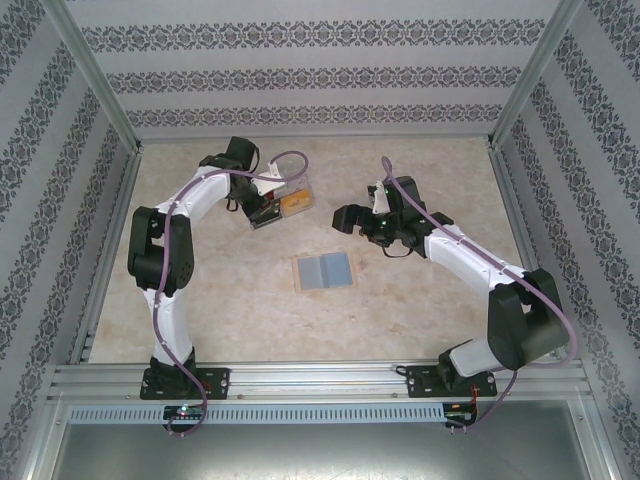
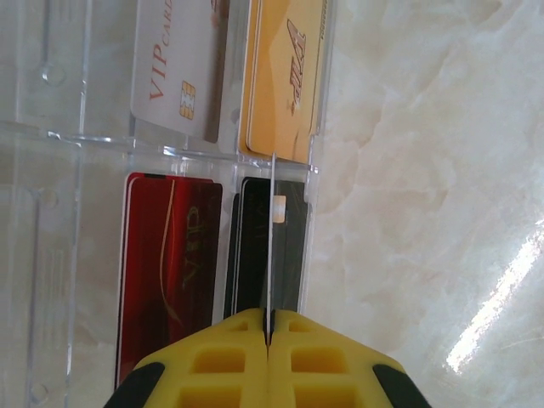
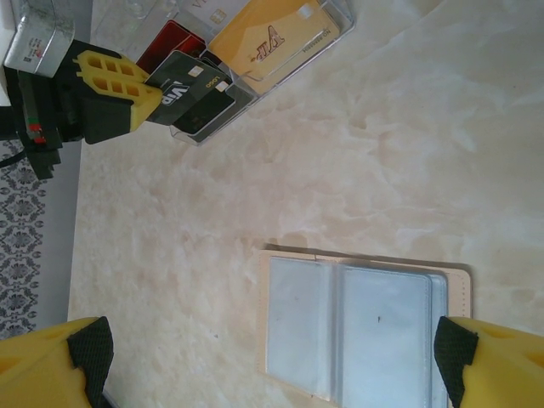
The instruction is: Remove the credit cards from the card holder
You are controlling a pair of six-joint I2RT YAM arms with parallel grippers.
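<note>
My left claw is pressed fully together on a dark card, pinching it by one short end. From the left wrist view I see that card edge-on, a thin pale line running out from between the yellow fingers. It hangs over the near left compartment of the clear box, where a second dark card lies flat beneath it. I cannot tell whether the held card touches the box.

In the other compartments lie a red card, a white card and an orange-yellow card.

My right claw stands as wide as it goes and holds nothing, touching nothing; its fingertips sit at the two lower corners of the right wrist view.

The card holder lies spread open and flat near the middle of the table, both clear-pocketed panels facing up, below the right claw and well apart from the clear box.
</note>
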